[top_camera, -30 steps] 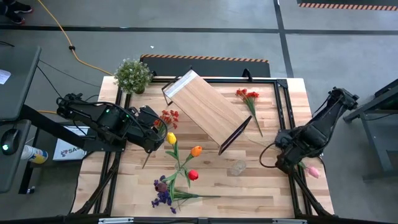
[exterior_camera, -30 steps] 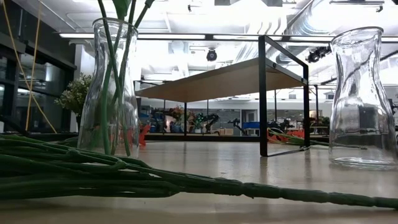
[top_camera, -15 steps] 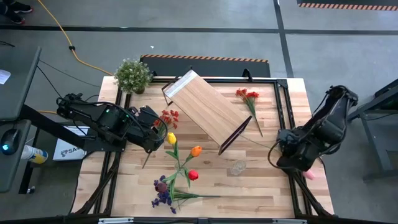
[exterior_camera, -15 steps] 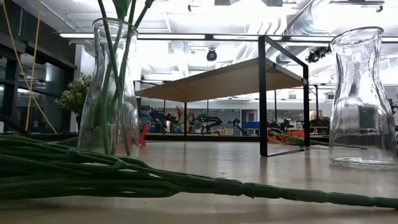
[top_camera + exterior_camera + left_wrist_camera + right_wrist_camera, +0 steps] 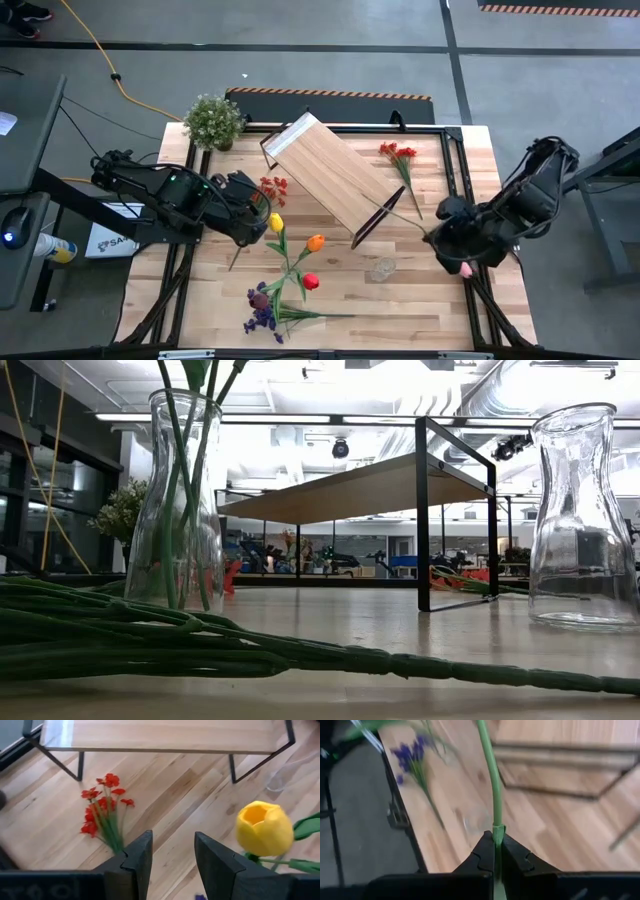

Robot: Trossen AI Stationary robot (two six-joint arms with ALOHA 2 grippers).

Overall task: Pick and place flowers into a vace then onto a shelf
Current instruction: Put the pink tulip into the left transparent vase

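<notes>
Now, step: the right gripper (image 5: 494,851) pinches a green flower stem (image 5: 490,775), its pink bloom (image 5: 465,268) by the table's right edge.
Next move: likely carrying the stem to the empty glass vase (image 5: 381,269) and lowering it in upright.
Left gripper (image 5: 170,857): fingers part-spread, empty, beside the yellow tulip (image 5: 263,827).
Surface: butcher-block table (image 5: 420,300), shelf (image 5: 330,175) lying askew.
Room: grey floor, orange cable (image 5: 95,45).

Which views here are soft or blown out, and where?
Low view: ceiling lights glare white behind the vase. Right wrist view: motion-blurred, the purple spray smeared; only the stem between the right gripper fingers reads clearly. Left wrist view: sharp on the yellow tulip. High view: evenly lit.
</notes>
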